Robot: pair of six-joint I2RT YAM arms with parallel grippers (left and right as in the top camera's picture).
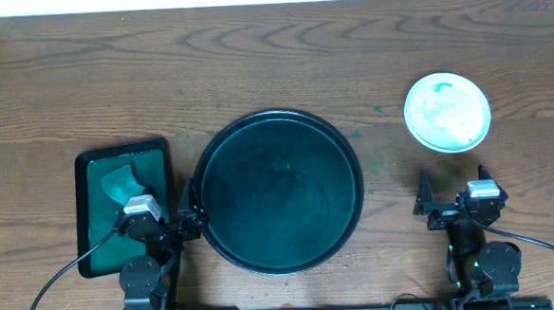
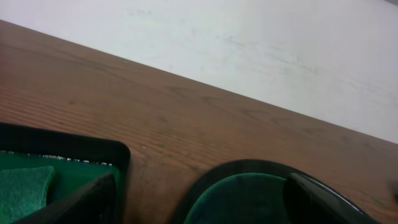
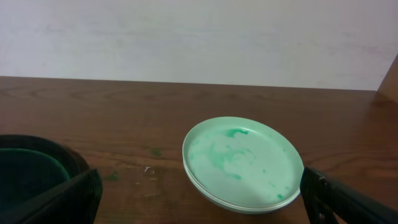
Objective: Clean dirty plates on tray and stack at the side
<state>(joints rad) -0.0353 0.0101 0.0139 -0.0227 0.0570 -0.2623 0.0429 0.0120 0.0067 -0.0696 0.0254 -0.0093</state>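
The large round dark green tray point(image 1: 281, 191) sits mid-table with nothing on it; its rim shows in the left wrist view point(image 2: 249, 193) and at the left edge of the right wrist view point(image 3: 28, 165). The white plate point(image 1: 447, 112), streaked with teal-green, lies on the table at the right; in the right wrist view point(image 3: 242, 163) the plate lies just ahead of the fingers. My left gripper point(image 1: 180, 220) is open and empty by the tray's left rim point(image 2: 199, 205). My right gripper point(image 1: 450, 198) is open and empty below the plate point(image 3: 199, 202).
A small rectangular green tray point(image 1: 91, 207) with a green cloth point(image 1: 122, 187) lies left of the round tray; it shows in the left wrist view point(image 2: 68, 155). Small teal specks mark the wood near the plate point(image 1: 377, 110). A pale wall borders the table's far edge.
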